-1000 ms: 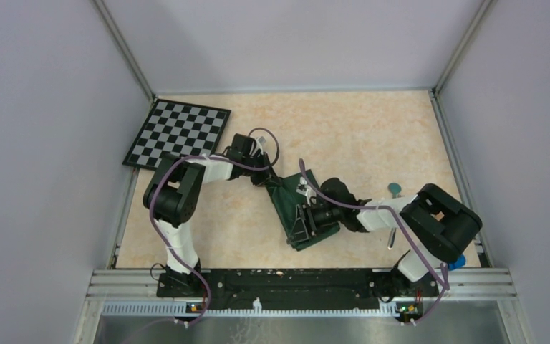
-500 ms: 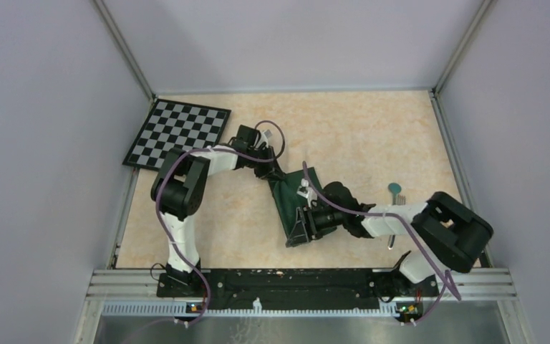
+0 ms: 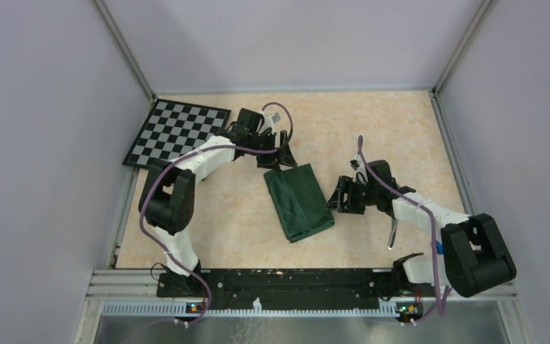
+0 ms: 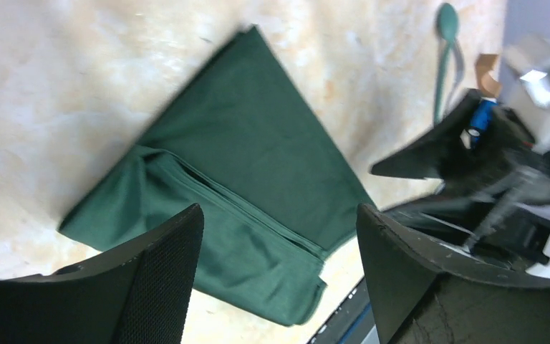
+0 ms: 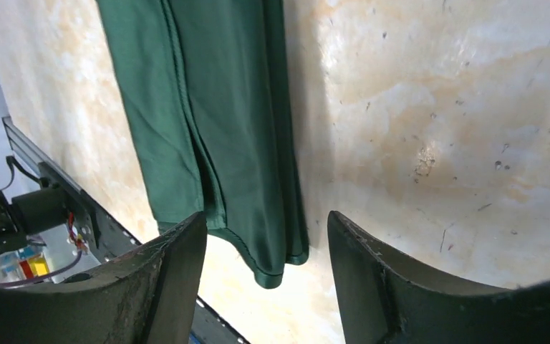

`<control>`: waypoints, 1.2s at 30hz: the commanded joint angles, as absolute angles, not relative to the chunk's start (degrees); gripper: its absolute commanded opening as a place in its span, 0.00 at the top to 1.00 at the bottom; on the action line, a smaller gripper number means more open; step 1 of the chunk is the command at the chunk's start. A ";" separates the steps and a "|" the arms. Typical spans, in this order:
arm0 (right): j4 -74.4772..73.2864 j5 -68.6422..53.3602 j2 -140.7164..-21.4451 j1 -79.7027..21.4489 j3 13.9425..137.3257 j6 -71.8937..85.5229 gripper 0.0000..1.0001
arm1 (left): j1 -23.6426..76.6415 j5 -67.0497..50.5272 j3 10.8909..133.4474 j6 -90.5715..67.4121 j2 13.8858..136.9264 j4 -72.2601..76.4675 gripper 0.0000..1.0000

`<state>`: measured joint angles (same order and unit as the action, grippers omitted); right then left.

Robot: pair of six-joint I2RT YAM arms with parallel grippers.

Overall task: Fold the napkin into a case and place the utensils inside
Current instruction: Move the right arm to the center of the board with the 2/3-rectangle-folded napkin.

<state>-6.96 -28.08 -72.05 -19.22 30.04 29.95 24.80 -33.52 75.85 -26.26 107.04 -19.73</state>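
Two releases recorded within the last two seconds. Found left gripper [image 3: 278, 159] spread wide and empty, lifted off to 11 o'clock of the napkin [image 3: 299, 203]. Found right gripper [image 3: 344, 199] likewise wide and empty, backed off to 3 o'clock. Previously both down on the cloth.

Napkin now alone mid-table as a broad layered rectangle, long axis 11 to 5 o'clock. Judged: fold into the case done or nearly so; loading not begun. Utensils [image 3: 392, 235] outside the cloth at 4 o'clock, partly hidden under the right arm.

Surface: mottled beige table [image 3: 372, 129], flat, lightly scuffed. Checkered board [image 3: 177, 132] at 10 o'clock. Room: plain grey walls on three sides.
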 commanded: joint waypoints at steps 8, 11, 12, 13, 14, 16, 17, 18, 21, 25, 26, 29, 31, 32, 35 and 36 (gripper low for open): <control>-0.59 -29.78 -76.76 -24.63 24.46 31.54 0.76 | 31.84 -30.45 63.11 -27.59 85.19 -20.52 0.14; 5.03 -29.36 -75.31 -31.80 22.47 37.54 0.83 | 36.17 -27.24 56.58 -30.90 80.27 -17.13 0.13; 7.39 -29.76 -74.49 -34.01 21.55 40.43 0.85 | 37.91 -25.31 54.70 -31.99 78.80 -16.34 0.12; 9.91 -29.83 -73.38 -36.06 20.39 43.14 0.86 | 40.30 -23.38 53.00 -33.23 77.09 -15.59 0.10; 11.55 -29.80 -72.25 -37.20 19.41 45.44 0.86 | 42.37 -21.39 51.12 -34.28 76.02 -14.51 0.07; 9.50 -27.14 -69.36 -36.84 18.53 48.39 0.76 | 46.78 -15.22 49.48 -35.74 74.56 -14.43 0.04; 6.42 -24.66 -67.37 -35.98 18.69 48.42 0.64 | 49.19 -12.53 49.24 -36.14 74.39 -14.76 0.03; 3.26 -21.72 -65.09 -34.80 18.77 48.09 0.53 | 51.18 -9.70 49.13 -36.85 74.72 -15.23 0.03; -6.66 -16.05 -58.35 -28.24 20.03 45.34 0.34 | 57.63 -1.43 50.68 -39.82 77.33 -17.95 0.04; -13.04 -15.90 -53.34 -18.45 21.02 40.68 0.27 | 65.40 8.93 57.94 -42.14 84.95 -24.58 0.07; -13.70 -15.97 -53.22 -17.04 21.48 39.64 0.27 | 66.90 11.01 60.51 -42.97 87.78 -27.09 0.09; -14.47 -16.02 -54.33 -15.41 22.42 37.77 0.27 | 70.79 15.33 67.68 -44.37 97.01 -34.53 0.15; -13.61 -16.78 -55.08 -15.29 22.21 37.34 0.27 | 72.50 17.25 71.68 -45.35 101.47 -38.44 0.18; -13.09 -17.20 -55.34 -15.29 22.05 37.19 0.27 | 73.11 18.00 73.28 -45.53 103.24 -39.57 0.18; -11.70 -18.42 -55.79 -15.25 21.23 36.79 0.27 | 74.03 19.56 77.44 -45.67 107.91 -41.64 0.20; -11.39 -18.79 -55.79 -15.21 21.01 36.74 0.27 | 74.08 19.68 78.21 -45.76 109.24 -42.20 0.20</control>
